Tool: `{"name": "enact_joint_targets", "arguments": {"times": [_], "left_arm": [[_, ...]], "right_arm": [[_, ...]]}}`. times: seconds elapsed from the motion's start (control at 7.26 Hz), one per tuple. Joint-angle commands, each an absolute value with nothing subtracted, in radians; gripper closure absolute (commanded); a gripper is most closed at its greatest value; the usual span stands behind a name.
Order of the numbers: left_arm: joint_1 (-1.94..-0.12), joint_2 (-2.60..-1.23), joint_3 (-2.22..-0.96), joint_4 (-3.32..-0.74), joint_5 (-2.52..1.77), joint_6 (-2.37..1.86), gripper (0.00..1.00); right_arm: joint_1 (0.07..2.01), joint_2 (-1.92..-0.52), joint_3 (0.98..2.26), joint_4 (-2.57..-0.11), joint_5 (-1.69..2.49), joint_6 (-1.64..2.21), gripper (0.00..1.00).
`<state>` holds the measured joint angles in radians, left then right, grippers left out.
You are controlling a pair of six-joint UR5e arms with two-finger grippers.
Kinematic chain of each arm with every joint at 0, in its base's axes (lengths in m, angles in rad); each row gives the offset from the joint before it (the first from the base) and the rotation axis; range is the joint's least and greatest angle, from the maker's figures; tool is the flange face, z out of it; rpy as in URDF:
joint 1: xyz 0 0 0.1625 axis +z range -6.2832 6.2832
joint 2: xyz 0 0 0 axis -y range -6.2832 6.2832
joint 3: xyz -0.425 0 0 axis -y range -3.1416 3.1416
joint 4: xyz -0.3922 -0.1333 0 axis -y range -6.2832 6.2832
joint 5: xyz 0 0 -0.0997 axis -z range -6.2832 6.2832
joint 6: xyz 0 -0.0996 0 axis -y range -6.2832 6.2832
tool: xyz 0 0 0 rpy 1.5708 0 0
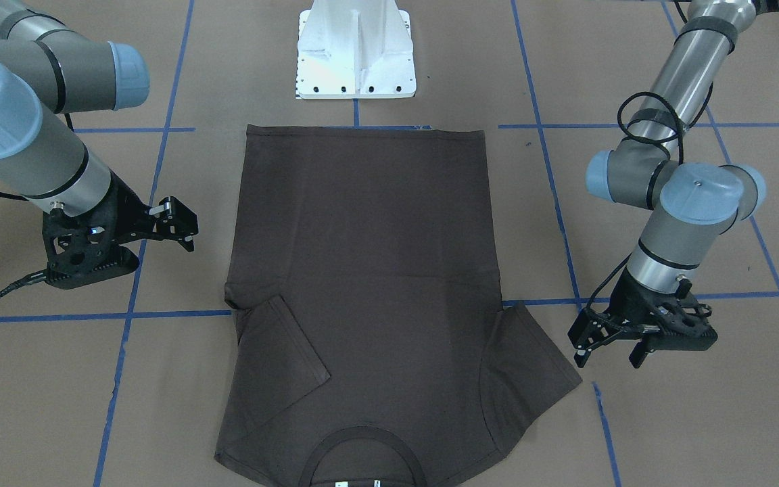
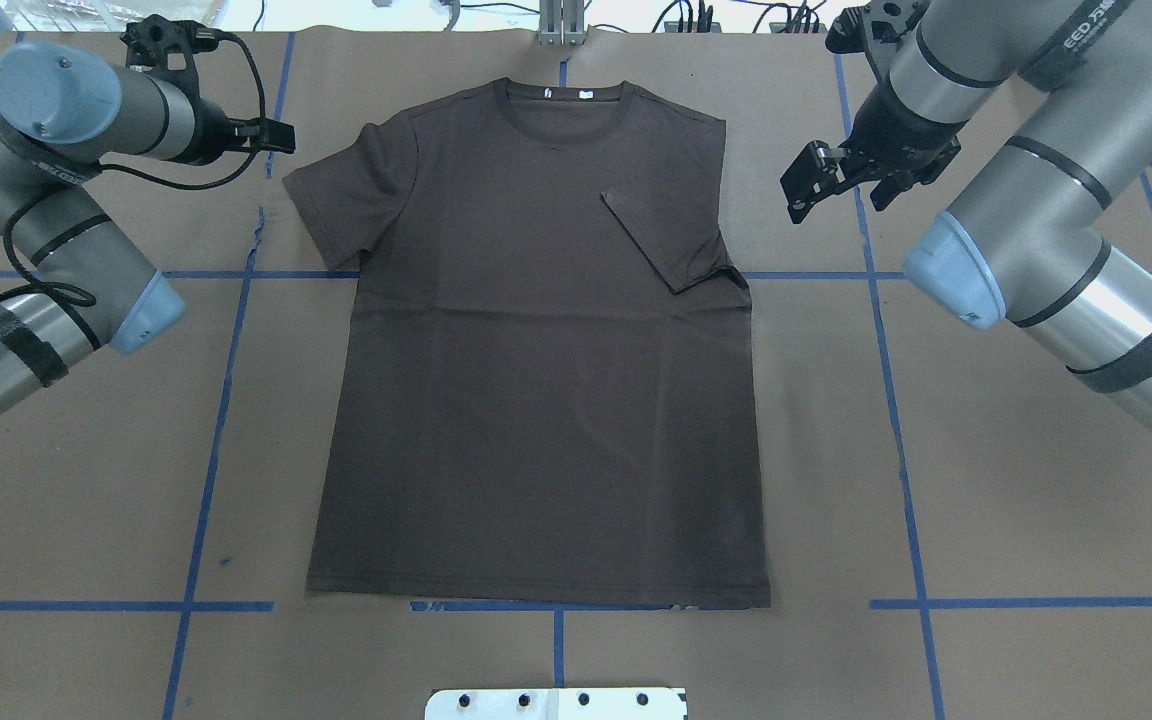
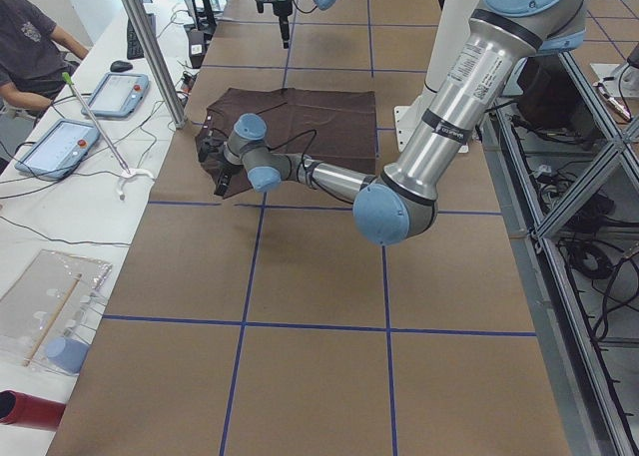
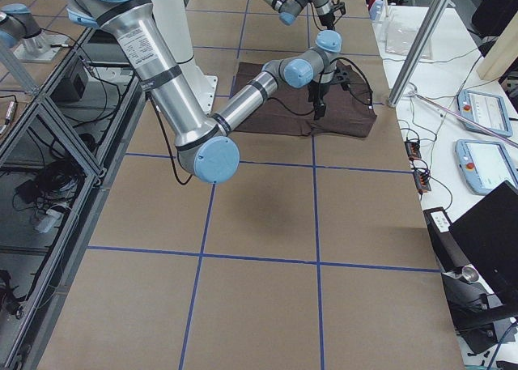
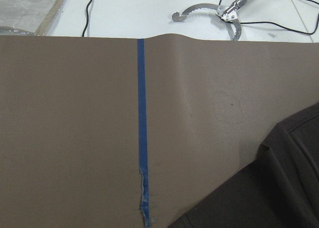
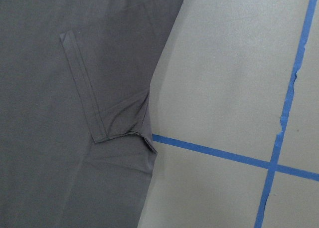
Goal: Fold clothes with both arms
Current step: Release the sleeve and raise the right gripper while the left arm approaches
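Handling: I judge the T-shirt (image 2: 536,350) to be light, limp cotton that will sag and drag rather than slide.
Hold: I'd pinch the cuff of the spread left sleeve (image 2: 336,190), then the hem (image 2: 536,598) corners.
Look: dark brown-grey and flat, with a ribbed collar (image 2: 566,108). The right sleeve (image 2: 661,235) is folded in. I can't make out any lettering.
Where: straight out from the white base pedestal (image 1: 356,51), hem nearest it.
Left gripper (image 1: 609,345): out past the pedestal's left, jaws wide, empty.
Right gripper (image 1: 180,226): out past the pedestal's right, jaws apart, empty.

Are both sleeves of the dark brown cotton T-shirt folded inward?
No, only the sleeve on the robot's right is folded in; the other sleeve lies spread.
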<state>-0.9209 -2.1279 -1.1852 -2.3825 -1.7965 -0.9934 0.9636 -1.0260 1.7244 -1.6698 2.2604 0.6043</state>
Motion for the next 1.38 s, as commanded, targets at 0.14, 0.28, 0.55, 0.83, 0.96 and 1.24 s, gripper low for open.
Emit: {"name": "enact_joint_targets", "arguments": {"times": [0.14, 0.28, 0.55, 0.83, 0.96, 1.24], "left_arm": [[-0.890, -2.212, -1.039, -2.413, -1.746, -1.011, 0.00], [-0.890, -2.215, -1.007, -2.445, -1.732, -1.011, 0.01], [-0.868, -2.217, -1.005, -2.445, -1.732, -1.025, 0.03], [-0.861, -2.215, -1.003, -2.445, -1.732, -1.026, 0.07], [-0.861, -2.215, -1.003, -2.445, -1.732, -1.026, 0.09], [-0.861, -2.215, -1.002, -2.447, -1.732, -1.026, 0.13]], "right_arm": [[0.971, -1.037, 1.733, -1.671, 2.321, 0.589, 0.00], [0.971, -1.032, 1.733, -1.671, 2.322, 0.589, 0.00], [0.969, -1.031, 1.736, -1.671, 2.322, 0.591, 0.00], [0.969, -1.031, 1.736, -1.671, 2.321, 0.592, 0.00], [0.969, -1.029, 1.736, -1.671, 2.321, 0.594, 0.00], [0.968, -1.028, 1.736, -1.671, 2.319, 0.597, 0.00]]}}
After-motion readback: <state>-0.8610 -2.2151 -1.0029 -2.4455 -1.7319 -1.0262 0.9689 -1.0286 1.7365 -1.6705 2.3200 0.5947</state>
